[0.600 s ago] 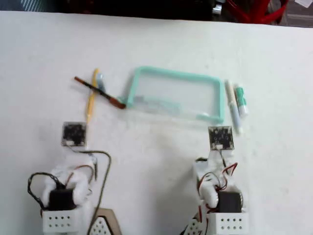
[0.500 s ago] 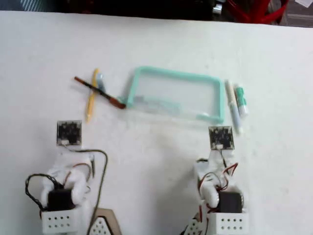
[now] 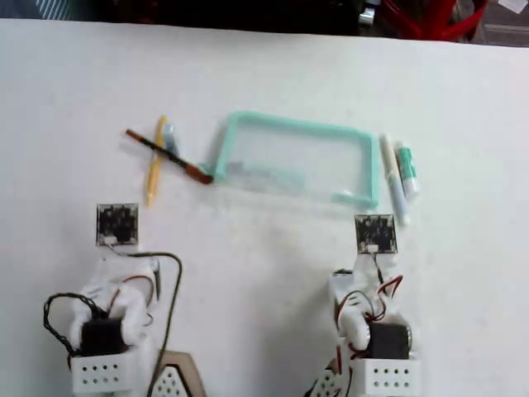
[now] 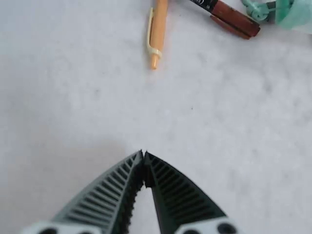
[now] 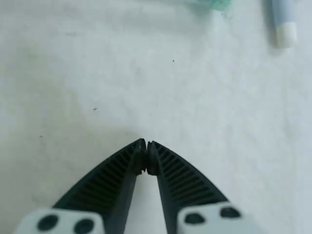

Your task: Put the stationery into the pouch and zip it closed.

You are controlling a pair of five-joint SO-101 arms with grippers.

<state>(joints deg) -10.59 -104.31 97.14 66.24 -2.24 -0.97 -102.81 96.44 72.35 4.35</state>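
Lying flat on the white table (image 3: 264,74), the clear mint-edged pouch (image 3: 297,157) sits between two stationery groups, apparently staged so each arm serves its own side. A yellow pen (image 3: 152,169) crossed by a brown-capped pen (image 3: 186,165) lies to its left, and a white pen (image 3: 393,180) and green-capped marker (image 3: 407,169) lie just beside its right end, none yet inside. Left gripper (image 4: 144,158) and right gripper (image 5: 146,148) hang over bare table short of the items, jaws pressed together, holding nothing.
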